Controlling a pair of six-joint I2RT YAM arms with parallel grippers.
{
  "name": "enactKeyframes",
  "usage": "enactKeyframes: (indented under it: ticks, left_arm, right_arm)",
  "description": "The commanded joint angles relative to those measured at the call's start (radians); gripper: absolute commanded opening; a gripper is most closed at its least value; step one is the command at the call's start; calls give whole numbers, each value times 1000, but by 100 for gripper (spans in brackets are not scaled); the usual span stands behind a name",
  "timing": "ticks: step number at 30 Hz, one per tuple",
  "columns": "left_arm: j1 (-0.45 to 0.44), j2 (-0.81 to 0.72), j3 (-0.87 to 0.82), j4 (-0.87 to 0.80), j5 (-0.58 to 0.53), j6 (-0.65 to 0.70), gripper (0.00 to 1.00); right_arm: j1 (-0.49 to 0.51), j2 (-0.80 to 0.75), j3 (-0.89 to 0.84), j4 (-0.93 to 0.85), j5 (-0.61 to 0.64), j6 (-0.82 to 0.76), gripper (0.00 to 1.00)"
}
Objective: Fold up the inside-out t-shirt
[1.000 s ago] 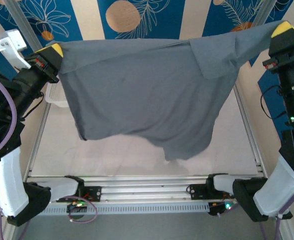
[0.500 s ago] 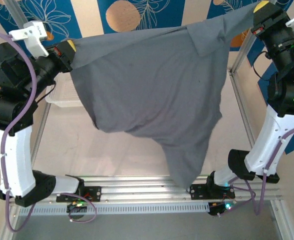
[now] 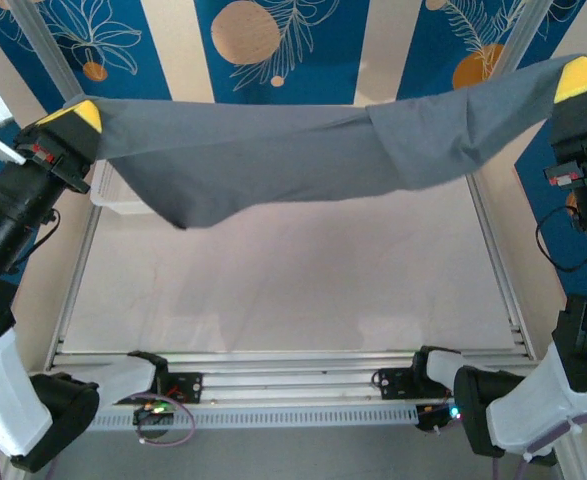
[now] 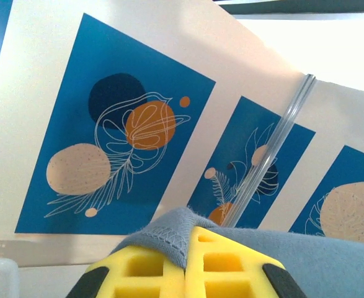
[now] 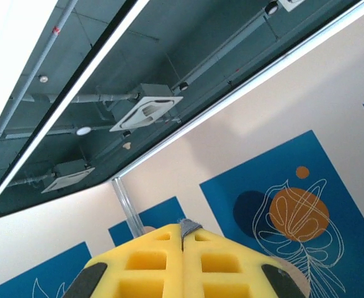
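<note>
Since half a sec ago my arms spread wider | t-shirt [image 3: 273, 160] hangs taut between them, high over the bench [image 3: 293, 300] | left gripper [image 3: 73, 115] and right gripper [image 3: 578, 78] each pinch a corner | guessing that's to lay it flat, lol

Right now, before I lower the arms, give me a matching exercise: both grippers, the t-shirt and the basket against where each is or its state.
1 left gripper
2 right gripper
3 t-shirt
4 basket

A on the table, far left
B stretched in the air between the arms
C shut on the t-shirt, top right of the overhead view
D shut on the t-shirt, left side of the overhead view

Pairs: 1-D, 2-C, 3-B, 4-A
</note>
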Motion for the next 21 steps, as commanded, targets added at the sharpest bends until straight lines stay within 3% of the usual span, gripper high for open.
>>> enactKeyframes:
  ticks: [1,8,14,17,21]
  left_arm:
    - [14,20,4,18,4,4,0]
    - [15,76,5,48,-34,35,0]
    - [16,253,52,108,-53,54,0]
    - [19,386,145,136,-19,41,0]
    - [34,546,370,131,26,0,0]
  right_arm:
    - [-6,62,-10,-3,3,20,0]
    - [-6,156,32,27,-5,31,0]
    - [-10,356,100,86,-23,24,0]
    - [-38,493,207,112,-50,53,0]
    - [-117,628,353,208,-138,238,0]
